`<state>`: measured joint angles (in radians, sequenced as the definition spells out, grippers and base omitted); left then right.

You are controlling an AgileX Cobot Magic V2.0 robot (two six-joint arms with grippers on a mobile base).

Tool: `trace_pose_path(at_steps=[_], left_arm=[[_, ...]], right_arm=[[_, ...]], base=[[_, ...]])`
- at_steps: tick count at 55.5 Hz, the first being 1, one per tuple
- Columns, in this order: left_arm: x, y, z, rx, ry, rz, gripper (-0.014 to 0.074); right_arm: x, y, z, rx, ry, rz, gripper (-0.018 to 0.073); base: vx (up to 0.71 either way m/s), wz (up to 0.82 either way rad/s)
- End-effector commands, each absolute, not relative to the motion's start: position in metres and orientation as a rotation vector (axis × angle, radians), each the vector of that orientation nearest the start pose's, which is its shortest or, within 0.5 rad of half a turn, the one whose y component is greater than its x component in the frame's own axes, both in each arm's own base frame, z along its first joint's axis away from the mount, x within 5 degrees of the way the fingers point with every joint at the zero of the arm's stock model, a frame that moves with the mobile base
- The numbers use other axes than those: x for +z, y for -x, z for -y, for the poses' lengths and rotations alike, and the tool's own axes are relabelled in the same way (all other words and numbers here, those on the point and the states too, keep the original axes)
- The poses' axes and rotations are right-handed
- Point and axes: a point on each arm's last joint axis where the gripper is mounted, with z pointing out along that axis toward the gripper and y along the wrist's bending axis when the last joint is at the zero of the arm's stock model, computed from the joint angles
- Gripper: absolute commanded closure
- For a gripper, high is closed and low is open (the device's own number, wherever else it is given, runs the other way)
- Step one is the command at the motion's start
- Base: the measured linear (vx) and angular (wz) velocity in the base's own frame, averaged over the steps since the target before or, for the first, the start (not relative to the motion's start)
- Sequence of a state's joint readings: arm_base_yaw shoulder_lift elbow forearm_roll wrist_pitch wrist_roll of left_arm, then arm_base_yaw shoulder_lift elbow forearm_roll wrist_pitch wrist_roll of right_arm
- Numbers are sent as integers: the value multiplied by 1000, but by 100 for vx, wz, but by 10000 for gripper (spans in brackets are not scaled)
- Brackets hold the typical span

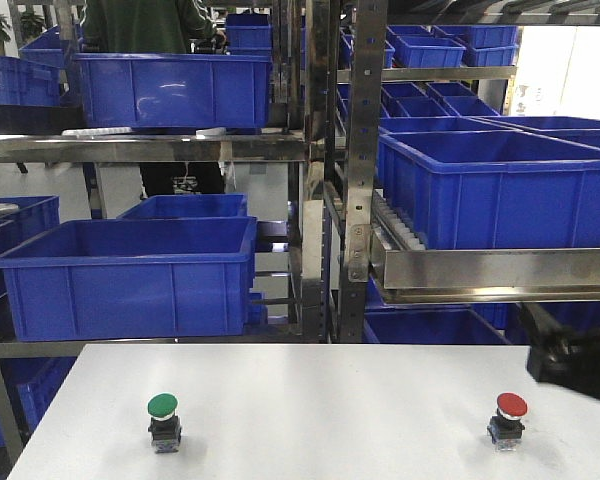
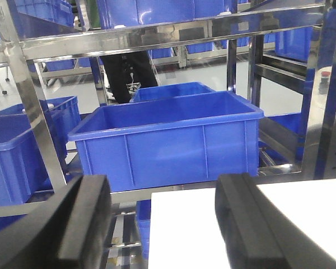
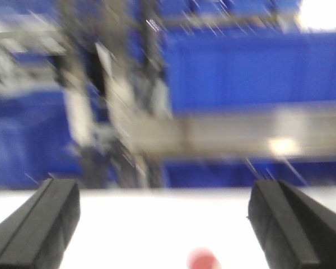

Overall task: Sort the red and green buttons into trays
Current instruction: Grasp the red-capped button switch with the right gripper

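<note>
On the white table (image 1: 320, 400) stand two push-buttons on dark bases. The green button (image 1: 162, 420) is near the left front, the red button (image 1: 511, 418) near the right front. In its own wrist view my left gripper (image 2: 165, 224) is open and empty above the table's left far corner. The right wrist view is blurred. There my right gripper (image 3: 165, 224) is open, and the red button (image 3: 203, 259) shows as a smear low between its fingers, touching neither. A dark part of my right arm (image 1: 572, 365) enters from the right edge. The trays are out of view.
Steel shelving (image 1: 320, 170) stands right behind the table, loaded with deep blue crates (image 1: 130, 275). One big crate (image 2: 168, 134) stands in the middle of the left wrist view. A roller rail (image 1: 480, 270) juts out at the right. A person (image 1: 150, 30) stands behind the shelves.
</note>
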<state>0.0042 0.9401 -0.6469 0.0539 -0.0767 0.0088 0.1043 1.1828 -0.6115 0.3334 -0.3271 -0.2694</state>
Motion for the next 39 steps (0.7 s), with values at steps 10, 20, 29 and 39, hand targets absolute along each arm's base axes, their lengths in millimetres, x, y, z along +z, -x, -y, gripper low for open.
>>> trace_pose_path(at_steps=[10,20,29,39], left_arm=[[355,-205,1,28,-43,-1561,65],[357,-205,1,28,-44,-1545,65],[357,-205,1,28,-44,-1542,65],[357,-205,1,29,-43,-1542,65]], right_arm=[[205,-256,0,-115,-53,-1816,-39],[164,-265,-3,-31,-101,-1779,-35],[133,-294,-6,-17,-100,-1799,-35],[110,-328,-6,-30,-104,-1747,-35]], base=[[0,0],[0,0],[0,0],[0,0]])
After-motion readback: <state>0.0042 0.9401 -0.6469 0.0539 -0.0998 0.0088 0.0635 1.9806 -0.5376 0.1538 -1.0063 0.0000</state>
